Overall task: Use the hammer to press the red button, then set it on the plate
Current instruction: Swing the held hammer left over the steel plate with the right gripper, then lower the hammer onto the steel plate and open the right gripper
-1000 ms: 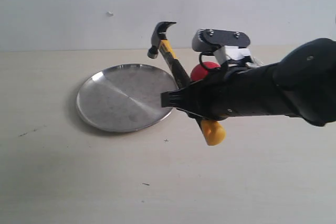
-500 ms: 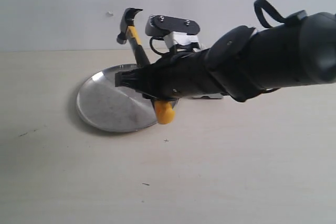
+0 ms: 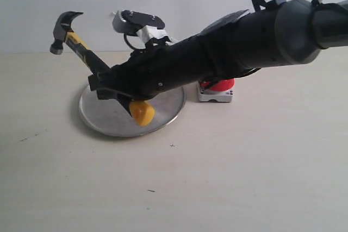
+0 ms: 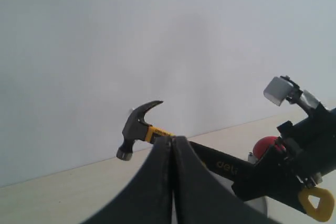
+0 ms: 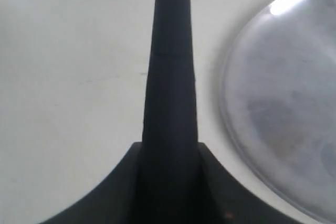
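Note:
The hammer hangs tilted over the plate. Its dark head points up and to the left, past the plate's left rim, and its yellow end hovers low over the plate's middle. My right gripper is shut on the black handle, with the plate beside it in the right wrist view. The red button stands on its grey-white base to the right of the plate, half hidden behind my right arm. My left gripper is shut with nothing in it and looks toward the hammer and button.
The pale tabletop runs back to a white wall. My right arm reaches across from the right edge, passing above the button. My left gripper does not show in the exterior view.
My right arm has swung left with the hammer, from above the button to above the plate. The button's base has come into sight.

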Tool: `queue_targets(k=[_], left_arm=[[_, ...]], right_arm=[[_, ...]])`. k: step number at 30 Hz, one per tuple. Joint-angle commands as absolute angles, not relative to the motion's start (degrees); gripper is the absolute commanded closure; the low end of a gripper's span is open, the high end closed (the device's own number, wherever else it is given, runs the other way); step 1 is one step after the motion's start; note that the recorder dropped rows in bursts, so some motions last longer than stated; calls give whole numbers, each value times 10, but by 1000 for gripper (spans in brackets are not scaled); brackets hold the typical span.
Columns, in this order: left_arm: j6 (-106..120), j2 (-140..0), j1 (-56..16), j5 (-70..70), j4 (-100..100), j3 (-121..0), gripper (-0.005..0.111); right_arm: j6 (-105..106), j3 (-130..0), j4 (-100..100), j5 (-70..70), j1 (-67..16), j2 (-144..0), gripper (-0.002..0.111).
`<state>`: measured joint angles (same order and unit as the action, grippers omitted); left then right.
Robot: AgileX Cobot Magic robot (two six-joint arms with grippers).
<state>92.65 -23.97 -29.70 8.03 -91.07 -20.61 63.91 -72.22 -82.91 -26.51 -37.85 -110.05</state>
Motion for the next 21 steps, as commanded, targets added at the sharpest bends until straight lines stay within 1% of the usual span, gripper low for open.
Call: queue_targets(k=[1,5,11,18,21], left_arm=[[926,-237,-296,80,-912,-205,107],[926,-237,-296,80,-912,-205,107],[926,-237,-296,80,-912,-205,107],[926,-237,-296,80,-912,-205,107],[926,-237,-296,80,-912,-205,107]], right_arm=[[777,-739,-999,-423,-330,-1110,108],[753,-740,-999,-345,-330,-1129,108],[687,-741,-999,-177,-340,-1168,108],[657,-748,-999,-111,-341,-1195,108],[640,-758,-999,-110,-343,-1206,108]])
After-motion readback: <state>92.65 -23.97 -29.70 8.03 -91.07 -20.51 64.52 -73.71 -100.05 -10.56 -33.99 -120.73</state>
